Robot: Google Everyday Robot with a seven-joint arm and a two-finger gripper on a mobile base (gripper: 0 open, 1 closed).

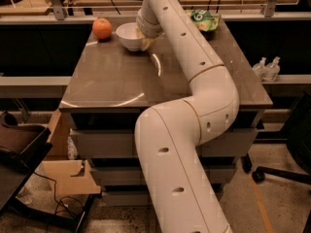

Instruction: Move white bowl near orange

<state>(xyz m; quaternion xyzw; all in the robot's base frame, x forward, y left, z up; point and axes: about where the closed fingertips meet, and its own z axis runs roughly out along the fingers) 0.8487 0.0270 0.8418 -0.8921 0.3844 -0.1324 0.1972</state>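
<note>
The white bowl (pixel 128 36) stands upright at the far left of the table, a short gap to the right of the orange (pixel 102 28). My gripper (pixel 145 42) reaches from the right, over the bowl's right rim, at the end of the long white arm. The arm's wrist hides the bowl's right edge.
A green snack bag (pixel 204 19) lies at the table's far right. The grey table (pixel 116 81) has a railing and a shelf behind it. Two small bottles (pixel 267 68) stand on a ledge to the right. A cardboard box (pixel 68 171) and a dark chair sit on the floor at left.
</note>
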